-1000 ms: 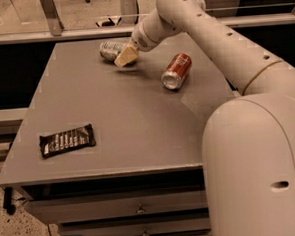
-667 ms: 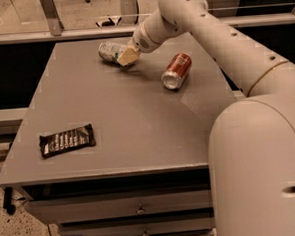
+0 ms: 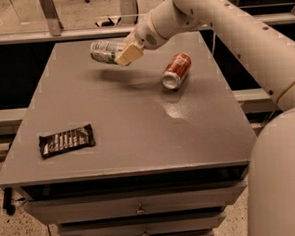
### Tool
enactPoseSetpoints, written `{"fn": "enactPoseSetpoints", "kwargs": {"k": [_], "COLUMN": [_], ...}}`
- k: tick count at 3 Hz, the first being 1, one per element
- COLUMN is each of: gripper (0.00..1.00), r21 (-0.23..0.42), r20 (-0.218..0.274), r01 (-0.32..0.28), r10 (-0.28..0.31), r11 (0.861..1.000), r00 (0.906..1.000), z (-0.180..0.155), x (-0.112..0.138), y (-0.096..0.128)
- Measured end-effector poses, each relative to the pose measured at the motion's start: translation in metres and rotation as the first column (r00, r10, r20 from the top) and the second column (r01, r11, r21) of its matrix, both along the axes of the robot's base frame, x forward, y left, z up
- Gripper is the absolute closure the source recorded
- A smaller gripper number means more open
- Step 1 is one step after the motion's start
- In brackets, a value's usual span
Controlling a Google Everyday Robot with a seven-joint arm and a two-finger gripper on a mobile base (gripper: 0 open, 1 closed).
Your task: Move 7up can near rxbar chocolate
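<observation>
The 7up can (image 3: pixel 103 51) is silvery-white with green markings. It lies sideways in the air above the far part of the grey table (image 3: pixel 137 120), with its shadow on the table below it. My gripper (image 3: pixel 125 54), with cream-coloured fingers, is shut on the can's right end. The rxbar chocolate (image 3: pixel 66 140), a flat black-brown wrapper with white lettering, lies near the table's front left corner, far from the can.
A red-orange drink can (image 3: pixel 176 70) lies on its side at the far right of the table, just right of the gripper. My white arm (image 3: pixel 221 20) reaches in from the right. Drawers (image 3: pixel 139 208) sit under the table's front edge.
The gripper has lifted the 7up can off the far part of the table; it now hangs above the surface with a shadow under it. The other can and the bar have not moved.
</observation>
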State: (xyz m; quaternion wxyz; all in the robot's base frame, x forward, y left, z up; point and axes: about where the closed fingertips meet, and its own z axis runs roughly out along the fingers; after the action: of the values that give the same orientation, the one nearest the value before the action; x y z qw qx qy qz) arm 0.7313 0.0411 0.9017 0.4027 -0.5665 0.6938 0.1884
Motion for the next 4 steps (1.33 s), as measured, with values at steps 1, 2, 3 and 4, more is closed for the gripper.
{"fn": "enactPoseSetpoints", "kwargs": {"k": [1, 2, 3, 4], "gripper": [1.0, 1.0, 1.0, 1.0], "r21": [0.028, 0.042, 0.024, 0.001], "r20": [0.0, -0.012, -0.036, -0.053], "r01": [-0.118, -0.228, -0.338, -0.444], "r10": [0.118, 0.229, 0.338, 0.443], "r11": [0.993, 0.973, 0.941, 0.896], "r00": [0.9931, 0.9734, 0.9403, 0.895], "z": [0.018, 0.025, 0.014, 0.001], "x": [-0.057, -0.125, -0.194, -0.247], "y": [-0.011, -0.027, -0.037, -0.033]}}
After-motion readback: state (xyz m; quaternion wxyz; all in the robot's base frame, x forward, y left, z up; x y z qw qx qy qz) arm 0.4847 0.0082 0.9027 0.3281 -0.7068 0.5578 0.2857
